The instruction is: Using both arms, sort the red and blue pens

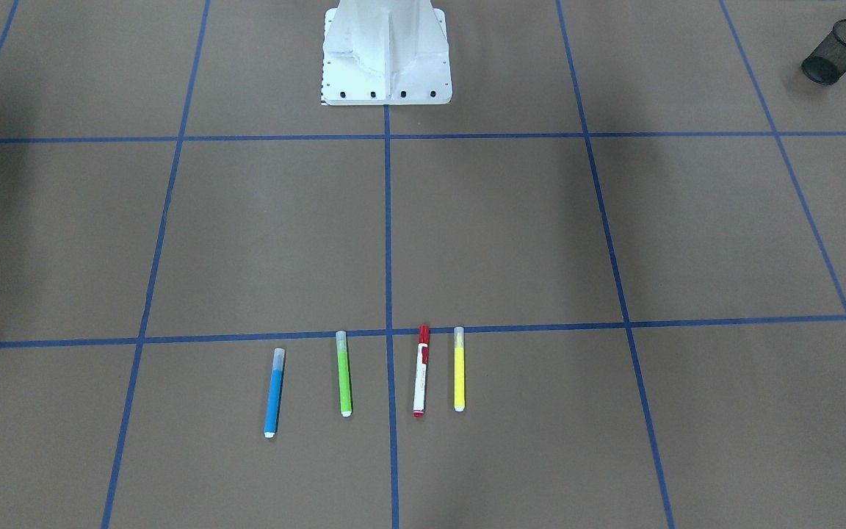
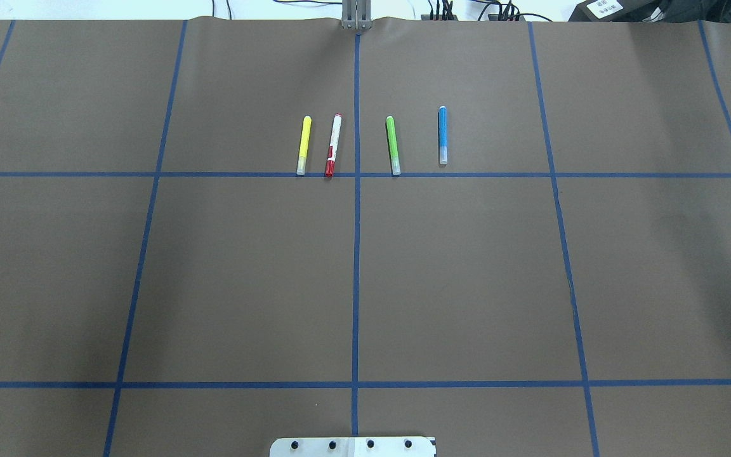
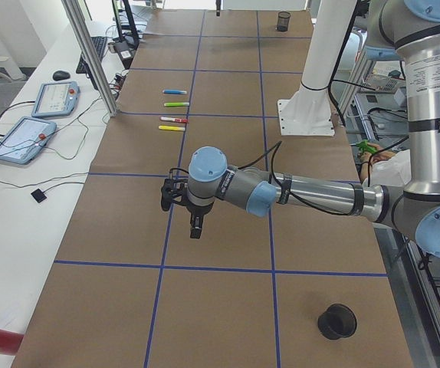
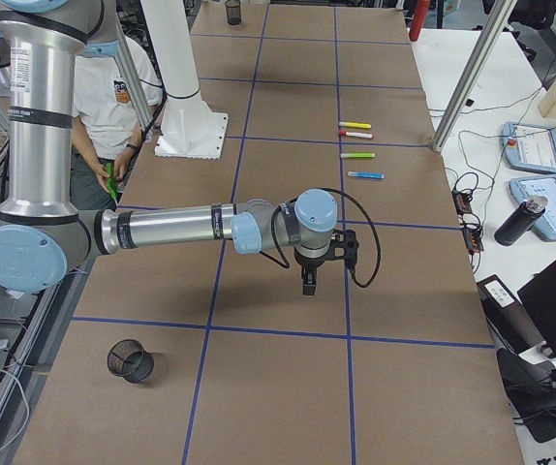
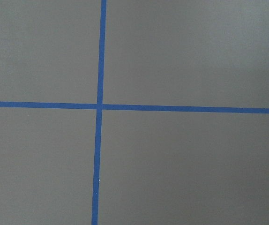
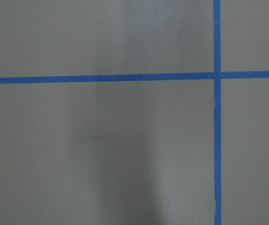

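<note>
The red pen (image 1: pixel 421 371), white-barrelled with a red cap, and the blue pen (image 1: pixel 274 393) lie flat in a row of markers on the brown table, also visible from overhead as red pen (image 2: pixel 333 145) and blue pen (image 2: pixel 442 135). Both lie apart from the arms. My left gripper (image 3: pixel 195 228) hangs over bare table well short of the row, seen only from the side; it is open. My right gripper (image 4: pixel 308 283) hangs likewise over the table, and it is open. Both wrist views show only taped table.
A green marker (image 1: pixel 344 373) lies between the two pens, and a yellow marker (image 1: pixel 459 369) lies beside the red pen. Black mesh cups stand near each table end (image 3: pixel 336 320) (image 4: pixel 131 360). The white pedestal base (image 1: pixel 386 55) stands mid-table. A person (image 4: pixel 113 97) sits behind the robot.
</note>
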Controlling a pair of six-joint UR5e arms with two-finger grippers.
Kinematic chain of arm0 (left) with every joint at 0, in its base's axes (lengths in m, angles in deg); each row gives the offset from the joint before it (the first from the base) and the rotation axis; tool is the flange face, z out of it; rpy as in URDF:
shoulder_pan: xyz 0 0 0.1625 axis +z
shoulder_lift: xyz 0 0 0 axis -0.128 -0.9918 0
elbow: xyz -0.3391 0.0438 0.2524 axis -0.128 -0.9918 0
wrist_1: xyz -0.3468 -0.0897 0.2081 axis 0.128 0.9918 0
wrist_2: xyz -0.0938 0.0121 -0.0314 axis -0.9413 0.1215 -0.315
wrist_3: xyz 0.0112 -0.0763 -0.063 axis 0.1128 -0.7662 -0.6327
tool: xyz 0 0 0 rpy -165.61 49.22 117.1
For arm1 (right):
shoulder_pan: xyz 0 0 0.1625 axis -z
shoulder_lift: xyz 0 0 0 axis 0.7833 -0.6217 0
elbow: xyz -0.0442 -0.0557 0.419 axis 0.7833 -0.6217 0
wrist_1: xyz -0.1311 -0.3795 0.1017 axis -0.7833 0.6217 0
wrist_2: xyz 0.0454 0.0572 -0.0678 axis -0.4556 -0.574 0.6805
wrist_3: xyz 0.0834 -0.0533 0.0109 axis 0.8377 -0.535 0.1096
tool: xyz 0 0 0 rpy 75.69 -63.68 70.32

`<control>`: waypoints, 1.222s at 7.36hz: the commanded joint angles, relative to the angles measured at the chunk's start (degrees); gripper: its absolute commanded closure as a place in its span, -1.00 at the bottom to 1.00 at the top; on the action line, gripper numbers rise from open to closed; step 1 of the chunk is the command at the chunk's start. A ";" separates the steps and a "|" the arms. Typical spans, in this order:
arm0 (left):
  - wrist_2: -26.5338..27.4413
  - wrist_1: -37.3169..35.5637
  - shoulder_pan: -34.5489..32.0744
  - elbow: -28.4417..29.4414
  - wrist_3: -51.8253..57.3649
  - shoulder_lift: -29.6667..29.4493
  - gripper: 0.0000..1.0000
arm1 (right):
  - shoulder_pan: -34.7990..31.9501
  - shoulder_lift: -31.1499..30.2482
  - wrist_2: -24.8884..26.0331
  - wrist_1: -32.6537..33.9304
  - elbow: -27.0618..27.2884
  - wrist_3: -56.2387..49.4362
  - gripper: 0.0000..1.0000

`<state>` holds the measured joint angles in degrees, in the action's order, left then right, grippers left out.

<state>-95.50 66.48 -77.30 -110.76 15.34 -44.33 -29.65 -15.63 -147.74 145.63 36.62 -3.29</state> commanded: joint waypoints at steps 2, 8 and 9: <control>-1.48 1.05 0.37 -0.33 0.11 0.09 -0.99 | 1.48 -0.85 -0.34 -3.21 -0.26 0.46 -1.00; 8.36 -2.75 23.54 1.77 -10.79 -19.91 -0.97 | 5.27 -0.85 0.10 -5.25 -0.35 0.20 -1.00; 9.06 -10.55 26.97 2.21 -10.96 -26.13 -0.97 | 5.44 -0.94 0.18 -5.25 -0.35 0.20 -1.00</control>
<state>-87.74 63.89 -54.74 -109.20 4.72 -63.44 -24.49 -16.54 -147.66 140.39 36.30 -3.10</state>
